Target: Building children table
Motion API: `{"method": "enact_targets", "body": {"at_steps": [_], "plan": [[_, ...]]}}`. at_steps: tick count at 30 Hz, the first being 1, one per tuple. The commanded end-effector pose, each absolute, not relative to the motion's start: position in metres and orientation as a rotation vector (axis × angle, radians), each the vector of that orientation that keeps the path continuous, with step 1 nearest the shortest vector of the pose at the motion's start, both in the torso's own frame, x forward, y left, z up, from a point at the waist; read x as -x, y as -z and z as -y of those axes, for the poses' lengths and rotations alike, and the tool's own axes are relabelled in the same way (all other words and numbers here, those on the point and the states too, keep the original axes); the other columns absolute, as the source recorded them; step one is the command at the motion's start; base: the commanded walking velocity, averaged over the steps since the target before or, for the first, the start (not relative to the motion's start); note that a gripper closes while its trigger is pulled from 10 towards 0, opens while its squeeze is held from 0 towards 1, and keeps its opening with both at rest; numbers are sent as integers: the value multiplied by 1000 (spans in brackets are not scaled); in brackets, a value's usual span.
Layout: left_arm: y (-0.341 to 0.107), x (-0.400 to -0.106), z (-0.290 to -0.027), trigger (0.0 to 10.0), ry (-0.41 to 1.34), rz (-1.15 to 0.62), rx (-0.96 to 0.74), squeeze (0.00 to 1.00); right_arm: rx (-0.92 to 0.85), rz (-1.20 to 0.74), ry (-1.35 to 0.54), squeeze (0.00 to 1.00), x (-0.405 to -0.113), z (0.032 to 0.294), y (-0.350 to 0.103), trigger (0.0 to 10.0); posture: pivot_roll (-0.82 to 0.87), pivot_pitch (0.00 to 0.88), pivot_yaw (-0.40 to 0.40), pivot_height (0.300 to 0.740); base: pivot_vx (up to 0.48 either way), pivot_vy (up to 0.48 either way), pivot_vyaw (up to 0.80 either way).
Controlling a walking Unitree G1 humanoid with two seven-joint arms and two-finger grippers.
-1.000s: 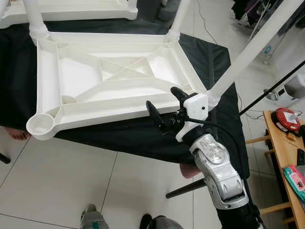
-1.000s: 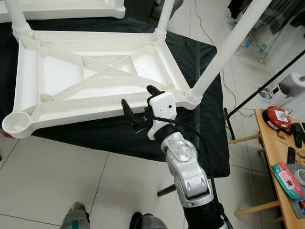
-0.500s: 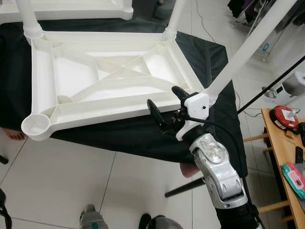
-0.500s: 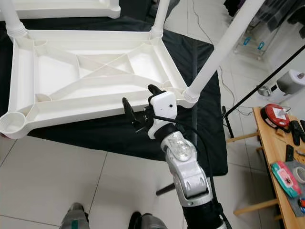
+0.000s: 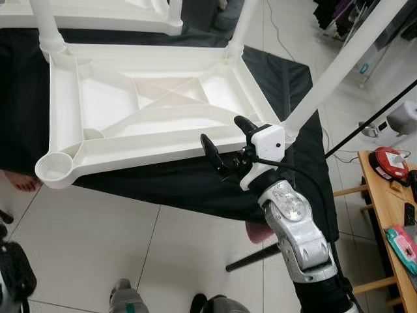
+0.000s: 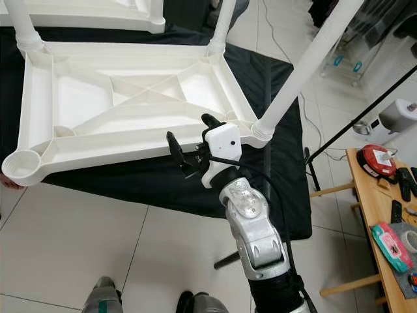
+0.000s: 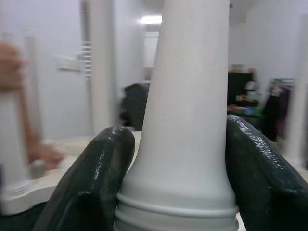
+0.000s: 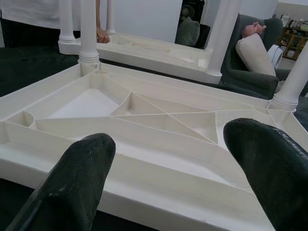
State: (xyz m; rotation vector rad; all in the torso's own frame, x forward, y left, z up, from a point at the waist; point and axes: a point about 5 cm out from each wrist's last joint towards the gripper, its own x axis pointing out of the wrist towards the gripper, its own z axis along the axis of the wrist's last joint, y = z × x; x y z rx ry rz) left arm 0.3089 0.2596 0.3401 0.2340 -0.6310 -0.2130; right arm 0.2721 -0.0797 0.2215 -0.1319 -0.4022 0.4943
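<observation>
Unmoved since before: upturned white ribbed tabletop (image 5: 150, 111), right gripper (image 5: 227, 145) spread. Moved: left gripper (image 7: 180, 168) clamping leg (image 7: 185, 110).

The upturned tabletop (image 5: 150, 111) lies on a cloth-covered table. Legs (image 5: 339, 68) stand in three corners; the near left socket (image 5: 55, 168) holds none. A desk (image 5: 391, 215) stands right.

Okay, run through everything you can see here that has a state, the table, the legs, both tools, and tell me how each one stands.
table: upside down on the black cloth
near left socket: empty, no leg yet
near right leg: seated in its corner
far right leg: seated
far left leg: seated
right tool: open, at the table's near rim
left tool: shut on a white leg
</observation>
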Motion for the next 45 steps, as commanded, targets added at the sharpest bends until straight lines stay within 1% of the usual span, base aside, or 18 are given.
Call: {"method": "enact_targets", "body": {"at_steps": [1, 5, 6, 9, 11, 16, 17, 18, 19, 20, 21, 23, 24, 26, 27, 29, 31, 45], "plan": [[-334, -307, -231, 10000, 411, 607, -274, 0, 131, 413, -482, 0, -274, 85, -223, 10000, 194, 140, -129, 740, 0, 0, 0], [-319, -313, -209, 10000, 488, 565, -268, 0, 56, 440, -482, 0, -277, 87, -238, 10000, 193, 133, -122, 740, 0, 0, 0], [-306, -316, -191, 10000, 548, 540, -284, 0, -41, 468, -493, 0, -277, 87, -254, 10000, 190, 133, -120, 740, 0, 0, 0], [-301, -317, -181, 10000, 582, 537, -279, 0, -87, 482, -500, 0, -277, 87, -261, 10000, 185, 128, -117, 740, 0, 0, 0], [-294, -316, -157, 10000, 660, 545, -276, 0, -205, 488, -528, 0, -278, 86, -273, 10000, 182, 128, -114, 740, 0, 0, 0], [-293, -315, -148, 10000, 681, 551, -271, 0, -250, 484, -538, 0, -279, 85, -275, 10000, 177, 123, -114, 740, 0, 0, 0], [-294, -313, -135, 10000, 707, 562, -257, 0, -296, 474, -555, 573, -281, 84, -276, 10000, 175, 122, -111, 740, 0, 0, 0], [-294, -313, -135, 10000, 707, 562, -257, 0, -296, 474, -555, 573, -281, 84, -276, 10000, 175, 122, -111, 740, 0, 0, 0], [-296, -310, -122, 10000, 738, 570, -241, 0, -342, 462, -585, 1000, -283, 80, -276, 10000, 175, 119, -109, 740, 0, 0, 0], [-296, -310, -122, 10000, 738, 570, -241, 0, -342, 462, -585, 1000, -283, 80, -276, 10000, 175, 119, -109, 740, 0, 0, 0], [-298, -305, -108, 10000, 780, 583, -223, 0, -385, 443, -624, 1000, -287, 76, -278, 10000, 173, 117, -107, 740, 0, 0, 0], [-298, -305, -108, 10000, 780, 583, -223, 0, -385, 443, -624, 1000, -287, 76, -278, 10000, 173, 117, -107, 740, 0, 0, 0], [-299, -300, -99, 10000, 815, 591, -223, 0, -423, 429, -673, 0, -289, 72, -281, 10000, 173, 117, -107, 740, 0, 0, 0], [-299, -300, -99, 10000, 815, 591, -223, 0, -423, 429, -673, 0, -289, 72, -281, 10000, 173, 117, -107, 740, 0, 0, 0], [-298, -296, -92, 10000, 844, 598, -222, 0, -468, 426, -757, 0, -291, 66, -287, 10000, 183, 115, -113, 740, 0, 0, 0], [-298, -296, -92, 10000, 844, 598, -222, 0, -468, 426, -757, 0, -291, 66, -287, 10000, 183, 115, -113, 740, 0, 0, 0], [-297, -287, -82, 10000, 885, 611, -223, 0, -544, 419, -844, 0, -299, 59, -299, 10000, 192, 114, -118, 740, 0, 0, 0], [-286, -273, -71, 10000, 942, 580, -237, 0, -631, 405, -961, 0, -321, 48, -322, 10000, 206, 110, -129, 740, 0, 0, 0]]}}
